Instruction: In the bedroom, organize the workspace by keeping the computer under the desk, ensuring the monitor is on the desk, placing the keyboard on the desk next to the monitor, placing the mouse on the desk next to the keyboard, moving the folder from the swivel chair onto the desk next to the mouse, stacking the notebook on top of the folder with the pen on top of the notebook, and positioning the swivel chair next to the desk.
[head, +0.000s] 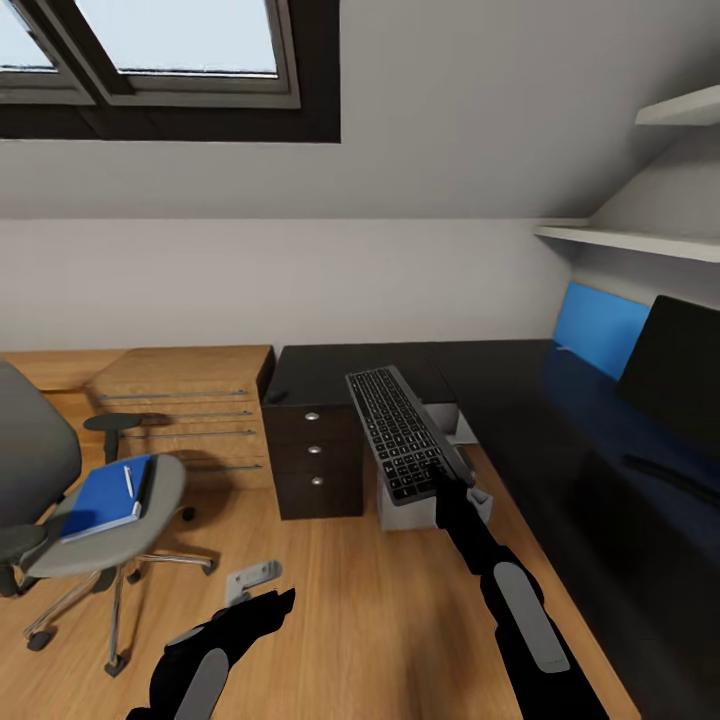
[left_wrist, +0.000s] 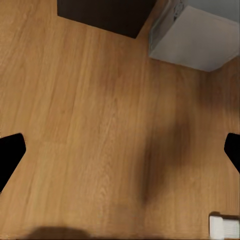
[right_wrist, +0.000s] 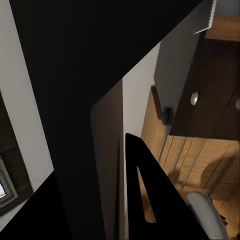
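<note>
My right gripper (head: 452, 487) is shut on the near end of the silver-grey keyboard (head: 400, 428), holding it in the air, tilted, just off the front edge of the black desk (head: 560, 440). The monitor (head: 680, 370) stands on the desk at the far right. Below the keyboard the light grey computer (head: 480, 503) stands on the floor. At the left, the swivel chair (head: 110, 530) carries the blue folder (head: 100, 500) with the white pen (head: 128, 480) on it. My left gripper (head: 265, 605) hangs open, low over the floor. The mouse and notebook I cannot pick out.
The black drawer unit (head: 315, 450) stands under the desk's left end, with the oak dresser (head: 190, 400) beside it. A small light grey object (head: 250, 580) lies on the wood floor near my left gripper. Wall shelves (head: 640, 240) hang above the desk's blue back panel (head: 600, 330).
</note>
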